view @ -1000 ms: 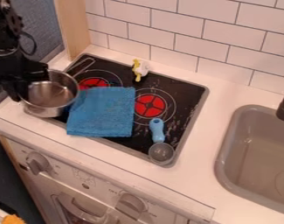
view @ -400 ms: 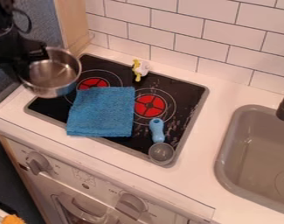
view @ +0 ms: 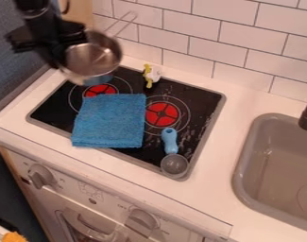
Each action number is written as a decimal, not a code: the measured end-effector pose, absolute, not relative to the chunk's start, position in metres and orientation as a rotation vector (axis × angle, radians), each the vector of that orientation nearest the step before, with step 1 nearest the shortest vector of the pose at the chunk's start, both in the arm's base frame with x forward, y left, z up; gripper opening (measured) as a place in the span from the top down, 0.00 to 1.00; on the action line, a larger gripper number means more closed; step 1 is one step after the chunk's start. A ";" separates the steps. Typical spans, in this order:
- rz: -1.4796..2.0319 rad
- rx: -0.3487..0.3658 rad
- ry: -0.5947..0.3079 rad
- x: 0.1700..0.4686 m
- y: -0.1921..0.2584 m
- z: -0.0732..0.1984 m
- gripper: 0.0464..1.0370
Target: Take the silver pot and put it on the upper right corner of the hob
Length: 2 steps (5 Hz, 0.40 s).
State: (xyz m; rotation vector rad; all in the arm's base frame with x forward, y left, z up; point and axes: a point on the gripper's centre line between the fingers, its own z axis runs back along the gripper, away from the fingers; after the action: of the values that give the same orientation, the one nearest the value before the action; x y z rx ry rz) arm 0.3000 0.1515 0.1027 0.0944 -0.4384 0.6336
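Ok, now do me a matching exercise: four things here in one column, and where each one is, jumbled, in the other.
1. silver pot
2. blue cloth
3. blue-handled scoop
4. grey sink

A. set in the counter
B. at the front right of the hob
C. raised in the air
D. lying partly over the left burner

Pairs: 1-C, 2-D, 3-B, 4-A

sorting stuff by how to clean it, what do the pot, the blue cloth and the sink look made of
Pot: metal, probably stainless steel, given its silvery sheen.
Blue cloth: likely terry or microfibre, by its matte, nubbly surface.
Sink: smooth grey, perhaps plastic or composite; the look doesn't settle it.
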 end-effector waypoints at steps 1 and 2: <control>0.614 0.077 -0.432 0.313 0.119 0.102 0.96; 0.566 0.084 -0.433 0.322 0.086 0.103 0.96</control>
State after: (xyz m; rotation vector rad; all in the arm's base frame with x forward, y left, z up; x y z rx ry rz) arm 0.3224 0.0857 0.1027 0.0844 -0.4331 0.5662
